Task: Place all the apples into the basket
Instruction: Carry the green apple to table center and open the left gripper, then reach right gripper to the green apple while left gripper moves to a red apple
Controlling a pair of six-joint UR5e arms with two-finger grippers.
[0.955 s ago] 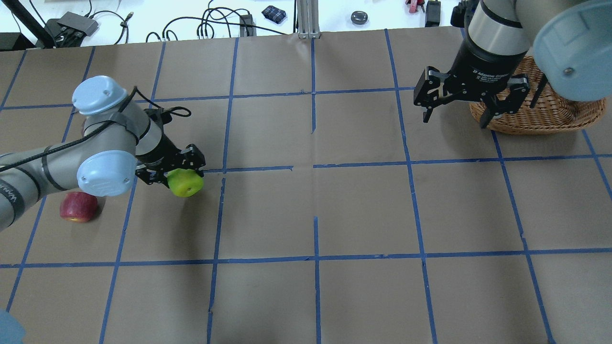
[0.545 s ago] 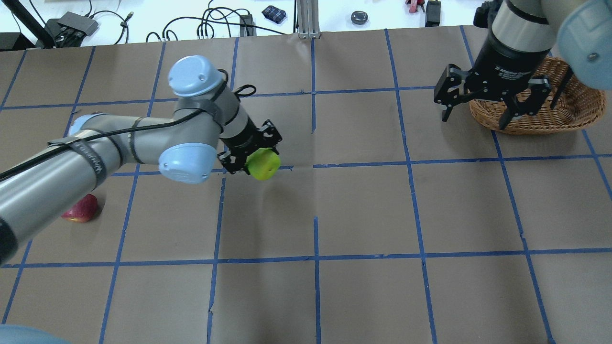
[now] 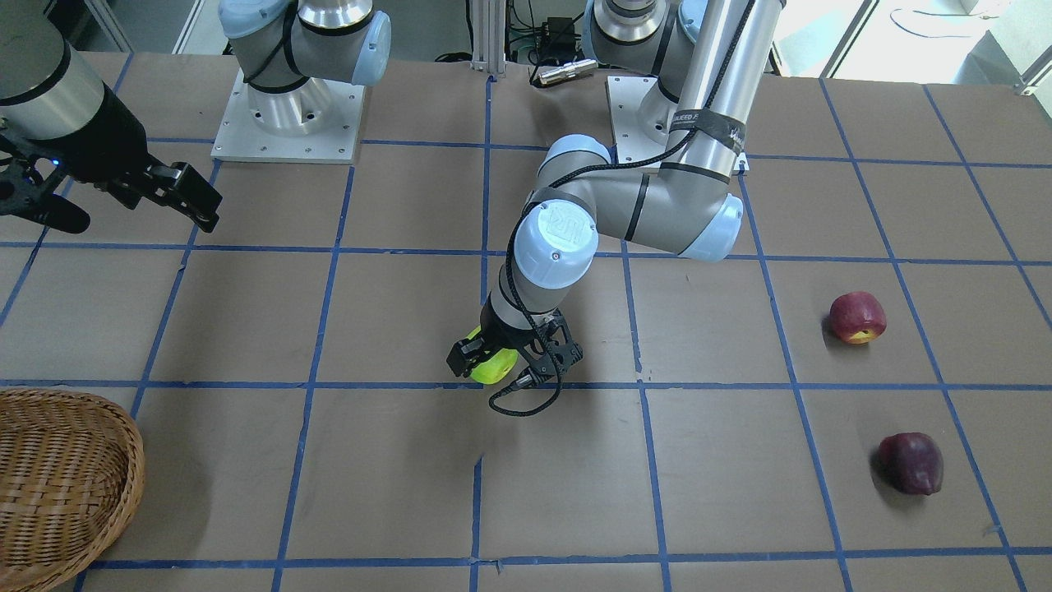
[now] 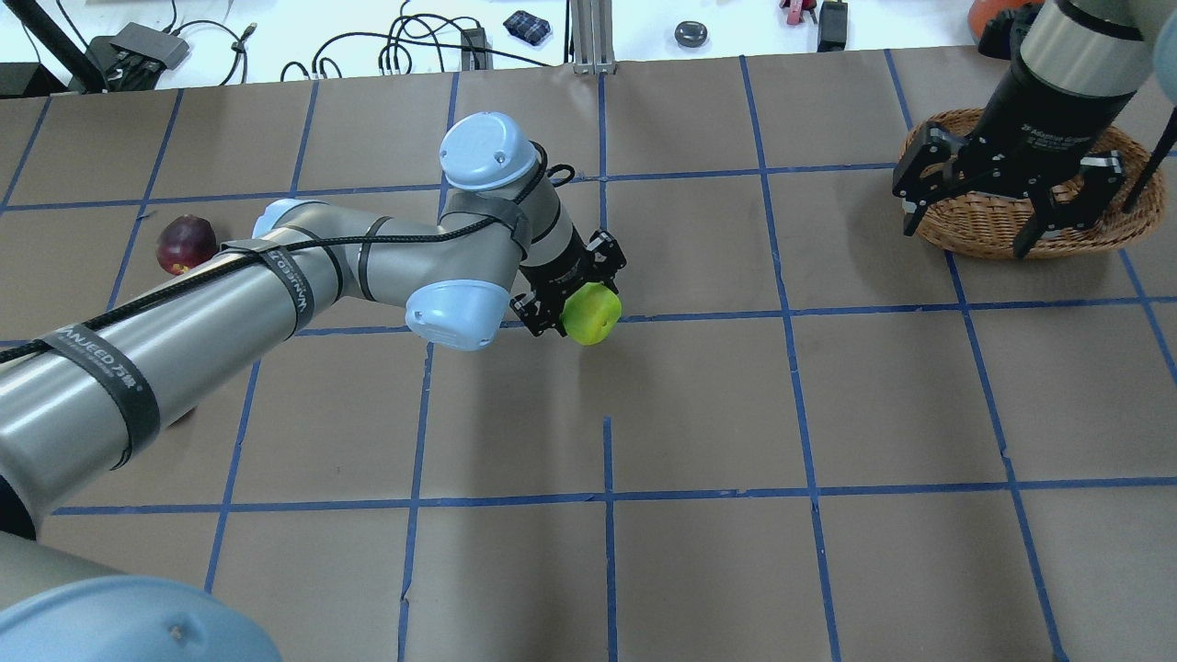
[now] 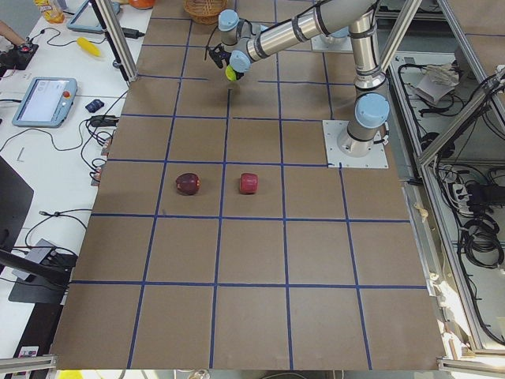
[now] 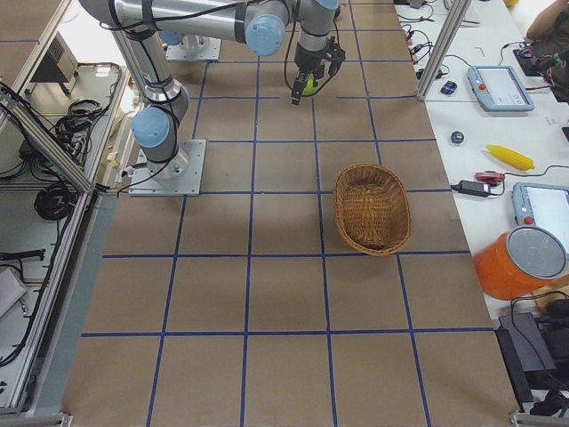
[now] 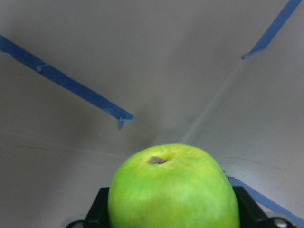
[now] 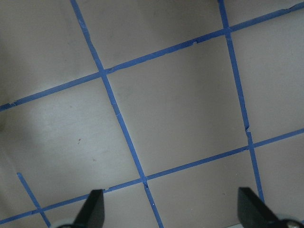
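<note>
Since the earlier frame the left arm has stretched out from the left part of the desk (image 4: 828, 414) toward its middle and has taken the green apple (image 4: 591, 313) with it, while the right hand (image 4: 965, 235) has shifted further to the right, toward the basket (image 4: 975, 230). The left hand (image 4: 572, 292) is clenched on the green apple: one black finger sits on each side of the fruit, and in the left wrist view the apple fills the bottom of the picture with its small brown stem hollow turned toward the camera. The apple is held off the desk, close to a crossing of the blue tape lines (image 4: 607, 460) near the middle, and it is well apart from the basket. The right hand is released, its two fingers spread wide with nothing between them. The right wrist view shows only brown paper and blue tape below the fingertips. In the overhead view this hand overlaps the side of the basket nearest to the middle of the desk, but how high it hangs above it I cannot tell. The basket stands at the right end of the desk, and the right side view shows nothing inside it. Two more apples lie on the desk at the left end, near each other but not touching: the red apple (image 3: 857, 317) with a yellow patch, nearer to the robot, and the dark apple (image 3: 910, 463), farther from it.
</note>
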